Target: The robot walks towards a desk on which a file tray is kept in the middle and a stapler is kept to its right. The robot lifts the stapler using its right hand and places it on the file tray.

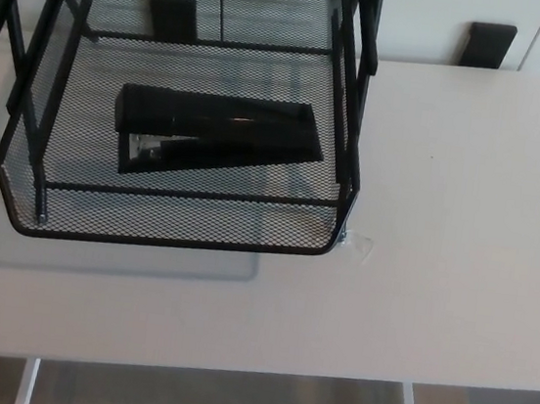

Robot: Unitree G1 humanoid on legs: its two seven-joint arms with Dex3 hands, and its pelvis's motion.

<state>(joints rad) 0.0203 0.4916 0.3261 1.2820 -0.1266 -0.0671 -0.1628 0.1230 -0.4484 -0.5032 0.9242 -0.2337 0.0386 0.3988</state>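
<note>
before me the desk (434, 311) is a pale off-white slab. its near edge runs across the bottom of my view, with white legs (28, 384) showing beneath it. the black wire-mesh file tray (167, 234) stands directly on the top, toward my left and the far side, and throws a soft shadow on the surface in front. a small clear scrap (359, 242) lies just beside the tray's near right corner.
</note>
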